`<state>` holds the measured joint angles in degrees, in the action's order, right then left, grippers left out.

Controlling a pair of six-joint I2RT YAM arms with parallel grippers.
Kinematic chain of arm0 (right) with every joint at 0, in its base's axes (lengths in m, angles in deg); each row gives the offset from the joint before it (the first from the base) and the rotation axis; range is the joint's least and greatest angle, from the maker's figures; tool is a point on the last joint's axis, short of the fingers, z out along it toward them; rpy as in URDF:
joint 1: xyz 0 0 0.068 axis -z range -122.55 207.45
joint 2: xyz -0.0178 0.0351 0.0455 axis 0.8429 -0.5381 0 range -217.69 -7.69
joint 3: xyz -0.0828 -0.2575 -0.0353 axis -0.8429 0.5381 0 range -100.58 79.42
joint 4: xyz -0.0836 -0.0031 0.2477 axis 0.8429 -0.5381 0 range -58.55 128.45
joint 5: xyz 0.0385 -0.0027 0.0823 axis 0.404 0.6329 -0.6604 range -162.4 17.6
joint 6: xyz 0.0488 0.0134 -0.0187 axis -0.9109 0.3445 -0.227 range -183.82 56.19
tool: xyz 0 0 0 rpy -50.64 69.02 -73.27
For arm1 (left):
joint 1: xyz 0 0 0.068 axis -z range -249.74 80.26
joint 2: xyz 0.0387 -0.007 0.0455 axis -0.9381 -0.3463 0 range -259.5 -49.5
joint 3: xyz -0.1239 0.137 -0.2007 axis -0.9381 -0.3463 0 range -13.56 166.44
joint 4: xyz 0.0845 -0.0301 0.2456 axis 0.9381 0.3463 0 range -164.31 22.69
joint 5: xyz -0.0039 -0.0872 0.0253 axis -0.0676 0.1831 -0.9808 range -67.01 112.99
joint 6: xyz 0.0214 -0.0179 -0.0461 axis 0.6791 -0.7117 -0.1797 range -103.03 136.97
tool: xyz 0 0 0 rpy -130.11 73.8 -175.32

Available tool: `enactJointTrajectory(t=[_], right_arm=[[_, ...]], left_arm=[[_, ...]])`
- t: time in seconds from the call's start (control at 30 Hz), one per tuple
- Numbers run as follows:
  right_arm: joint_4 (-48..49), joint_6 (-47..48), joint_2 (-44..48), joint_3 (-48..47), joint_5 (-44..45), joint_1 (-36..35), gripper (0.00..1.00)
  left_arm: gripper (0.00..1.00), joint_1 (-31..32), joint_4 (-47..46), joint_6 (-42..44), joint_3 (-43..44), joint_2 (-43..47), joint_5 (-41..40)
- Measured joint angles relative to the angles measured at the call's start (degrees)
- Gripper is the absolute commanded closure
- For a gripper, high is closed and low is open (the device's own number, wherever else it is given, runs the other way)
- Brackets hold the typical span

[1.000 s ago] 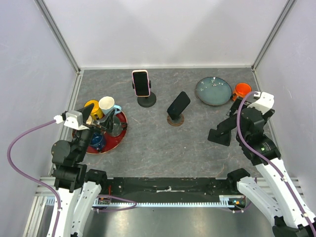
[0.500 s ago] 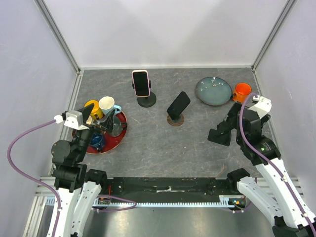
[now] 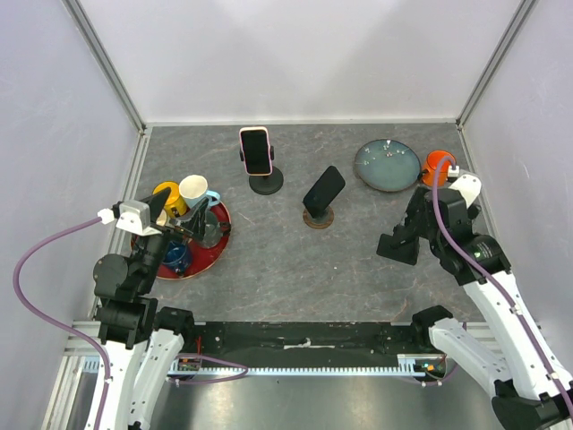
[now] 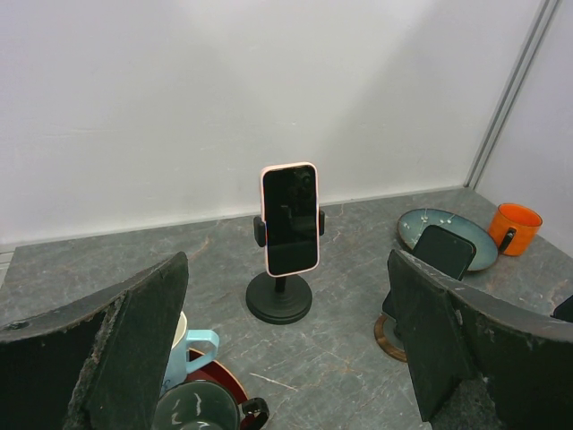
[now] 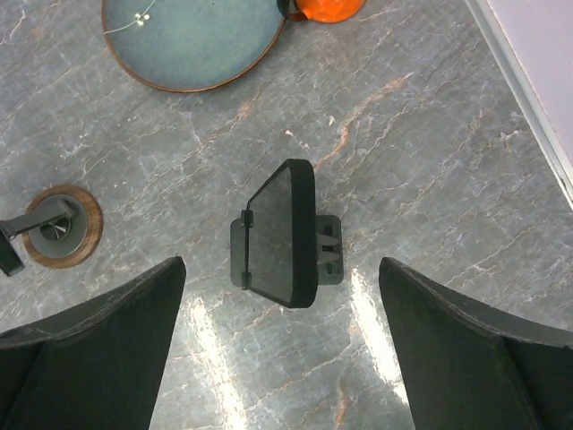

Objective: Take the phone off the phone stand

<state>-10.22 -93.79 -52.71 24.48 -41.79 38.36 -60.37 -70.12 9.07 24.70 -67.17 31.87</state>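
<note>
Right hand (image 5: 280, 269): fingers spread wide, slanting down, nothing between them. Directly beneath, centred in the gap and not touched by either finger, a dark phone (image 5: 273, 235) sits in its small black stand (image 5: 328, 249), leaning back against the bracket. This unit stands on the grey table (image 3: 295, 260) at the right side, nearer to me than the teal plate (image 3: 387, 166) and the orange cup (image 3: 439, 163), which sit just beside each other at the far right.

Left hand (image 4: 286, 269): fingers likewise spread wide and empty. It hangs over the red tray (image 3: 201, 267) at the left, which carries several cups, among them a white cup (image 3: 192, 189) and a yellow cup (image 3: 166, 196).

Other units noted: a pink-cased phone (image 4: 289, 218) is clamped upright in a black pedestal stand (image 4: 279, 298) near the back wall, well apart from both hands. A black phone (image 3: 324, 189) leans on a round wooden stand (image 3: 318, 218) at mid-table, between the pedestal and the plate.

All three phones are seated in their stands.
</note>
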Motion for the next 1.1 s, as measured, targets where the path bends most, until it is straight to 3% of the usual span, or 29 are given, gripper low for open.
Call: enactJointTrajectory(t=[0.13,0.43,0.77,1.1], right_arm=[[-1.64,-0.26,-1.20,-1.51,-2.36,0.52,0.18],[-3.30,-0.15,-3.65,-1.57,-8.09,5.22,0.35],[-2.78,1.07,-4.63,1.14,-15.28,10.14,0.41],[-1.11,1.31,-4.90,3.85,-16.65,11.10,0.52]], left_arm=[[0.00,0.00,0.00,0.00,0.00,0.00,0.00],[0.00,0.00,0.00,0.00,0.00,0.00,0.00],[0.00,0.00,0.00,0.00,0.00,0.00,0.02],[0.00,0.00,0.00,0.00,0.00,0.13,0.04]])
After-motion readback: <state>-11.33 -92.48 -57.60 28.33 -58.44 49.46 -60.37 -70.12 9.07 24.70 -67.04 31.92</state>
